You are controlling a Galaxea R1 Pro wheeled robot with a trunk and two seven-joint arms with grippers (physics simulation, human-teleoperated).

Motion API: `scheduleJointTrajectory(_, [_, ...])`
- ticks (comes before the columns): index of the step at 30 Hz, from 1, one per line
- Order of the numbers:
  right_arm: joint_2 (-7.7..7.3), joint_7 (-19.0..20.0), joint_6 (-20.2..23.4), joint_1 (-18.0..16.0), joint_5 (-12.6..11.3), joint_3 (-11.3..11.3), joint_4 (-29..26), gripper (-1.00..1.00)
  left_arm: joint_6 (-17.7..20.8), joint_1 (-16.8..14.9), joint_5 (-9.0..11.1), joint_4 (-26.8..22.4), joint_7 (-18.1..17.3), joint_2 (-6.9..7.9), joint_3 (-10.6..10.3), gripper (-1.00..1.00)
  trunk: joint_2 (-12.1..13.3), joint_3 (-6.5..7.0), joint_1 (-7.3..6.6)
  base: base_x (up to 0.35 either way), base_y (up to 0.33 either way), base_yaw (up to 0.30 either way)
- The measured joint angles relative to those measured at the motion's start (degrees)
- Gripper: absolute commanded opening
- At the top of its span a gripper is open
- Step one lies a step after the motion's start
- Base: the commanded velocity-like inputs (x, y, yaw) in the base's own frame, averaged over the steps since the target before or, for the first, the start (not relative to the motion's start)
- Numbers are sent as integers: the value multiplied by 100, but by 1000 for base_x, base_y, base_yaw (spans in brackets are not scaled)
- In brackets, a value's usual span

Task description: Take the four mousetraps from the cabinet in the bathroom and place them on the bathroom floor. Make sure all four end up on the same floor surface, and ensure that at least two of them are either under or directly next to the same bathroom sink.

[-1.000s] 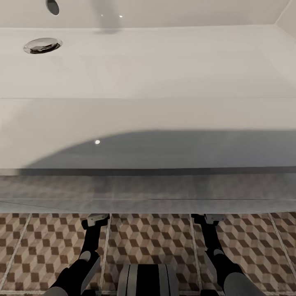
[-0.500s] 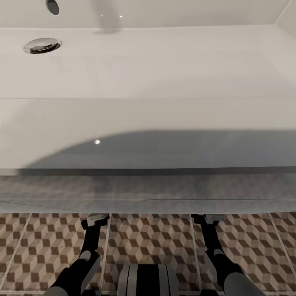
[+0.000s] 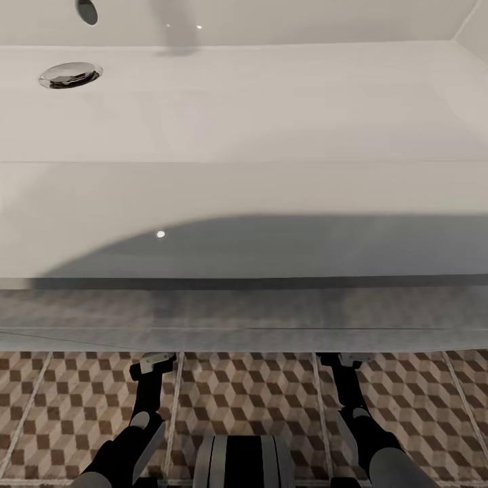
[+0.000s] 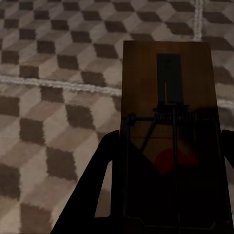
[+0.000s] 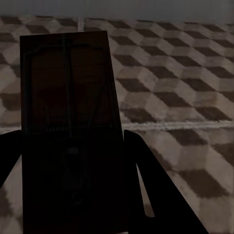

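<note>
In the left wrist view a mousetrap, a small wooden board with a dark spring and a red mark, sits between the fingers of my left gripper, just above the cube-patterned bathroom floor. Another mousetrap, in deep shade, is held the same way by my right gripper. From the head camera, the left gripper and right gripper reach low over the bathroom floor, their tips tucked under the front edge of the white sink. The cabinet is out of view.
The wide white sink unit's front face overhangs right ahead, with a chrome drain at the far left of the basin. My dark trunk sits between the arms. Pale grout lines cross the floor.
The left gripper has dropped slightly lower and a touch leftward in the head view. The right gripper has moved slightly forward, toward the sink, and the camera has stayed still.
</note>
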Motion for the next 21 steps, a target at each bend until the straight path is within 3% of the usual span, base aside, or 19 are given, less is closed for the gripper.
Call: scheduleJointTrajectory(21, [-8, 8, -2, 0, 12, 3, -3, -100, -28, -3, 5, -2, -20, 32, 9, -100, 0, 0, 0, 0, 0, 0])
